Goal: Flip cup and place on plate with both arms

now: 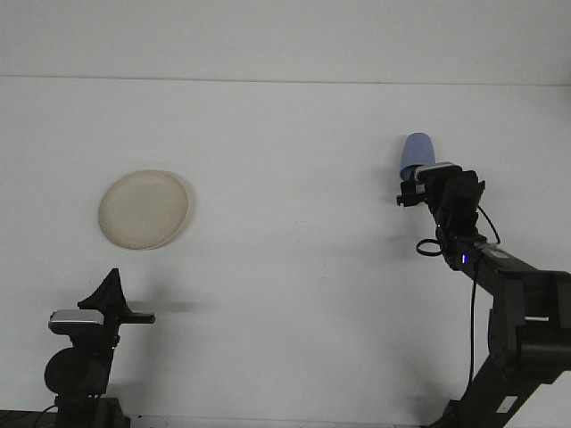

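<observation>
Your right arm is stretched out over the white table (285,294), reaching toward the far right side. Its right gripper (417,183) sits right at the blue cup (416,148), covering the cup's lower part from this front view. You can see only the cup's upper portion above the wrist camera housing. Whether the fingers are spread around the cup, pinched on it, or just in front of it, I cannot tell; the wrist body blocks them completely. Contact with the cup is equally unclear from here.

The cup is well away from the plate, on the right half of the table, far side. Its rounded closed end points up and away; the open end is hidden behind the gripper.

Over on the left, your cream plate (143,209) lies flat on the table with nothing on it. The cup and plate are well apart, on opposite sides.

Your left gripper (111,287) is parked low at the near left edge, pointing level and forward, its fingers meeting in a single dark peak, so it reads as closed and holding nothing. It is near the plate, with bare table between them.
</observation>
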Motion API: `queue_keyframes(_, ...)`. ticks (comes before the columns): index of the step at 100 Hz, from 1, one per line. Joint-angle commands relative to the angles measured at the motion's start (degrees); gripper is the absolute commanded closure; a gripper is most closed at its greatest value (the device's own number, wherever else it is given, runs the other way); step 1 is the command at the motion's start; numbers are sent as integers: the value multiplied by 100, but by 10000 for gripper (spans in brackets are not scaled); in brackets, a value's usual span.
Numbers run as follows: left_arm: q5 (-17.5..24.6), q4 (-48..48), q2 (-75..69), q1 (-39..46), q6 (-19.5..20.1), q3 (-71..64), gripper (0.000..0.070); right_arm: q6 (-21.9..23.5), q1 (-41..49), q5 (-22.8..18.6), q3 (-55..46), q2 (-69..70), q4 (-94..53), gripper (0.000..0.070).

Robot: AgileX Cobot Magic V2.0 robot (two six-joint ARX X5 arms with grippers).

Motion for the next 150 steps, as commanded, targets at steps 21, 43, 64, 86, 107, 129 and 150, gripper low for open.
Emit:
queue_keyframes(21, -13, 76, -7, 0, -24, -116, 686, -129, -122, 2, 966, 1025, 264, 244)
queue_keyframes(43, -13, 74, -7, 0, -26, -116, 686, -131, -118, -299, 1128, 1141, 291, 700)
queue_keyframes(64, -13, 74, -7, 0, -24, -116, 686, 61, -111, -308, 1128, 863, 63, 700)
queue_keyframes(86, -13, 76, -7, 0, -24, -116, 686, 586, -116, -560, 1128, -238, -1176, 700)
queue_keyframes(107, -13, 76, -7, 0, -24, -116, 686, 1781, -111, -1615, 1128, -1606, -2653, 700)
queue_keyframes(129, -13, 76, -7, 0, -24, -116, 686, 2127, 240, -2986, 1128, -2747, -4478, 700)
queue_keyframes(150, -13, 74, -7, 0, -24, -116, 686, 1685, 1327, -3285, 1248, -3174, -6282, 700)
